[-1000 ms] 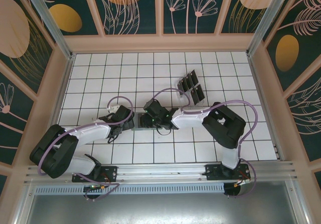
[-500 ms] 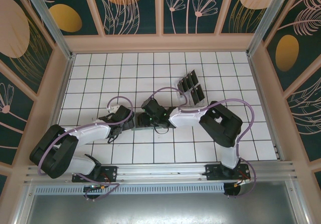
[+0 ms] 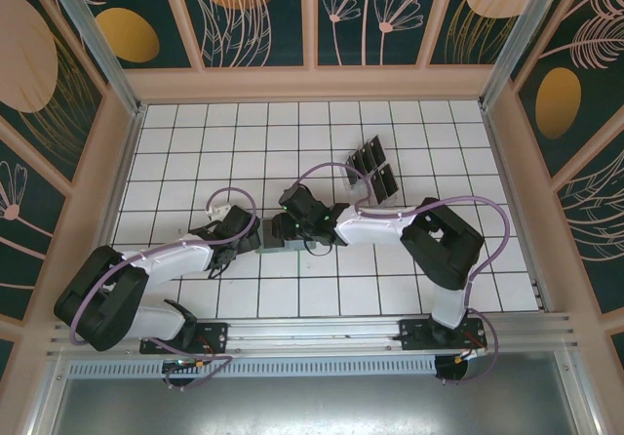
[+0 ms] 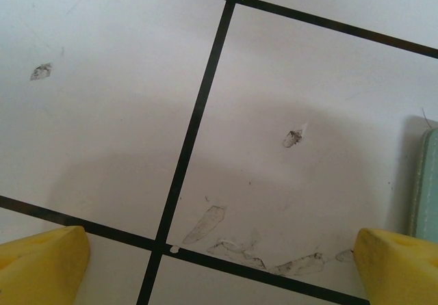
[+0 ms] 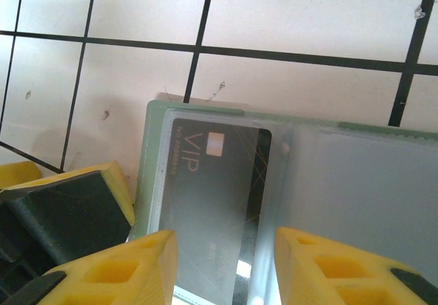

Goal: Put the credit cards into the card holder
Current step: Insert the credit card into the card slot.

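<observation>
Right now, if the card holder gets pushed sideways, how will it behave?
Lying flat and thin on smooth tile, the card holder would probably slide, not tip. Its clear sleeve looks soft, so it may flex if lifted by one edge.

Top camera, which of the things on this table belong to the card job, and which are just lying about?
Belong to the job:
- card holder
- VIP card in its clear pocket
- remaining credit cards, standing beyond the right arm
- left gripper and right gripper, both open

Just there:
- scuff marks on the tiles
- purple cables
- tiled table
</observation>
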Available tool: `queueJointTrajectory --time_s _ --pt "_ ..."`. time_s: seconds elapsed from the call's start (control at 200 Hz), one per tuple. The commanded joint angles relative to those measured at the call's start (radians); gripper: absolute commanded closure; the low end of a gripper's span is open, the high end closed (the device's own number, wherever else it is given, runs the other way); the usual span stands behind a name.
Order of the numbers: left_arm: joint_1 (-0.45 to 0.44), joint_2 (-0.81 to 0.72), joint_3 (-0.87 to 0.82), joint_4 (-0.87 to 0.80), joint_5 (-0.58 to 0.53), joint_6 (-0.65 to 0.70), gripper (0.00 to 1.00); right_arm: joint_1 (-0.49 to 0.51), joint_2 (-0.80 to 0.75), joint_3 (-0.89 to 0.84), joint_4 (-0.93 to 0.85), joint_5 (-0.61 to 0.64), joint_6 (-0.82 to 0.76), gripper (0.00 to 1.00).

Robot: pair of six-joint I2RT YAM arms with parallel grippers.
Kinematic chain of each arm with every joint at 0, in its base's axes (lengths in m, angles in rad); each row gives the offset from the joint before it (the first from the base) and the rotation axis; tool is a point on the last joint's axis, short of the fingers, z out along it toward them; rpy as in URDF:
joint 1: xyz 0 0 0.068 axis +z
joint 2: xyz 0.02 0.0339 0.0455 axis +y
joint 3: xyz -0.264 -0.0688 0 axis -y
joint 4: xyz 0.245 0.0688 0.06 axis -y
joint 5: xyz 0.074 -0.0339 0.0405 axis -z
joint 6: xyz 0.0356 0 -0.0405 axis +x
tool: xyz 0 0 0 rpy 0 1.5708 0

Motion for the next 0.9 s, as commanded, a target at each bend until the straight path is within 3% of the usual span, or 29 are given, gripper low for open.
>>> queueJointTrajectory --time_s 0.0,0.896 --pt "0.005 -0.007 -0.004 -0.025 -0.020 -0.021 0.01 -0.010 0.032 0.027 0.001 0.020 -0.025 0.59" --pt "0.005 0.052 -0.005 0.016 0.020 -0.011 0.01 -0.009 0.113 0.060 0.039 -0.073 -0.024 0.64"
